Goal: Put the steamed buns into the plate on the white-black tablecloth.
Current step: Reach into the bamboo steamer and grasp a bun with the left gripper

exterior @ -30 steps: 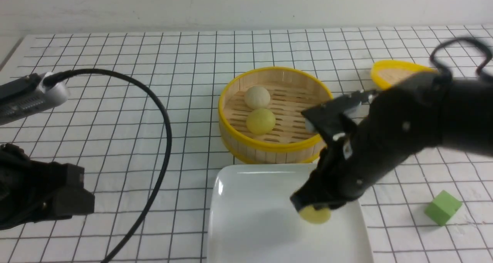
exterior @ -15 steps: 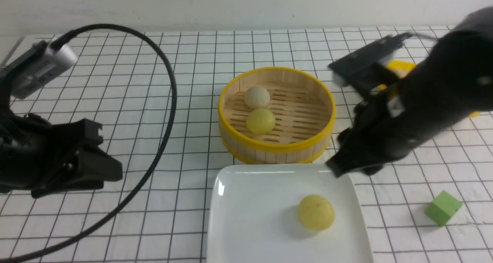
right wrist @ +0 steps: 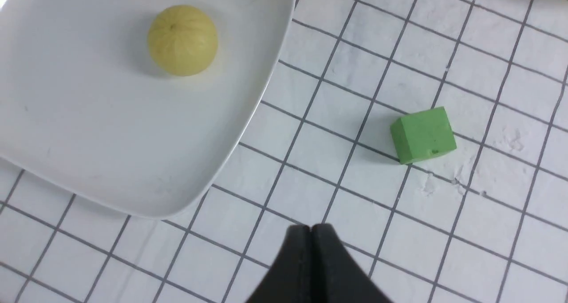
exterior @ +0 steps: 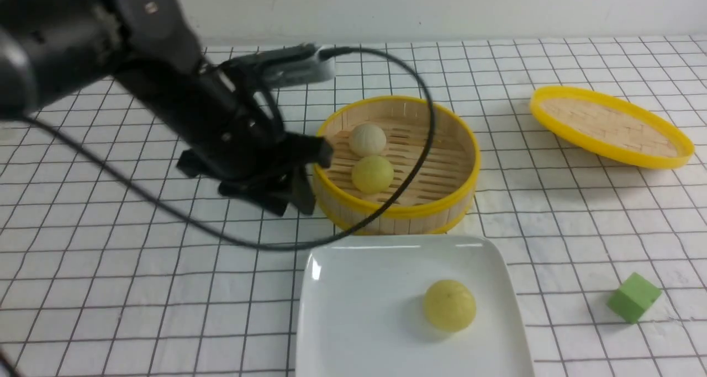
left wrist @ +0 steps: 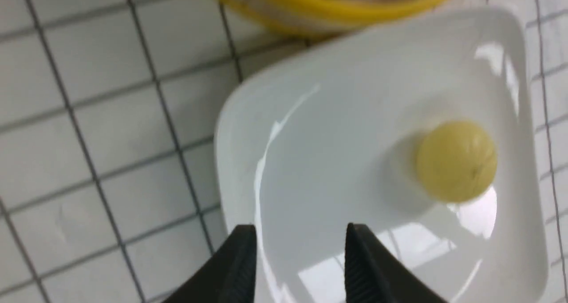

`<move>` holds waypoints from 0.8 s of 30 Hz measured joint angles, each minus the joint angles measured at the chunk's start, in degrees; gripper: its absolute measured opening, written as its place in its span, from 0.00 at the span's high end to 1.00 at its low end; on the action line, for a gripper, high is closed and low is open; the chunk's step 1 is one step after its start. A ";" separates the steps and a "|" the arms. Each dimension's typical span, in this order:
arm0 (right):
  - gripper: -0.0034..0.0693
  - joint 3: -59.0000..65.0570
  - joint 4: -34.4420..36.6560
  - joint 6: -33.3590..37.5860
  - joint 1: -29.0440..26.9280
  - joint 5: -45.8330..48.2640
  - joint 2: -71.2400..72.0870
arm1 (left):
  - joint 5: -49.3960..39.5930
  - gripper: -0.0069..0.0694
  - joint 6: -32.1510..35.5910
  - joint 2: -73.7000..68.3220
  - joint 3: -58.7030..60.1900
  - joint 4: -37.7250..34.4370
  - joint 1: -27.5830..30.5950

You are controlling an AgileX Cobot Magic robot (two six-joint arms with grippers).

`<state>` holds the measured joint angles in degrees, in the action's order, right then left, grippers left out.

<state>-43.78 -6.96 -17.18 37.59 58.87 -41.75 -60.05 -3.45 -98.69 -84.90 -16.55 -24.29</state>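
Checked tablecloth, left claw parted, empty, near steamer, right claw pinched closed, empty, wrist view only.

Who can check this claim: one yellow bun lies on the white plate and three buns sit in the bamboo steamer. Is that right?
No. The front view shows only two buns in the bamboo steamer, one beige-white bun and one yellow-green bun. One yellow bun does lie on the white plate.
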 joint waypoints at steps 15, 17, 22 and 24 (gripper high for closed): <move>0.96 5.26 -1.28 -1.42 0.00 -6.99 1.40 | -7.70 0.21 -7.90 -31.48 -38.64 15.90 -8.05; 0.96 5.26 -1.28 -1.48 0.00 -7.70 1.40 | -7.84 0.21 -8.06 -32.83 -39.31 16.55 -8.05; 0.96 5.26 -1.28 -1.58 0.00 -8.92 1.40 | -8.88 0.39 -8.22 -36.86 -40.00 17.79 -8.29; 0.96 5.26 -1.28 -1.58 0.00 -8.98 1.40 | -9.16 0.49 -8.22 -36.87 -40.29 17.74 -8.62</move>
<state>-38.52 -8.24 -18.76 37.59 49.89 -40.36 -69.20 -11.67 -135.56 -125.19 1.19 -32.90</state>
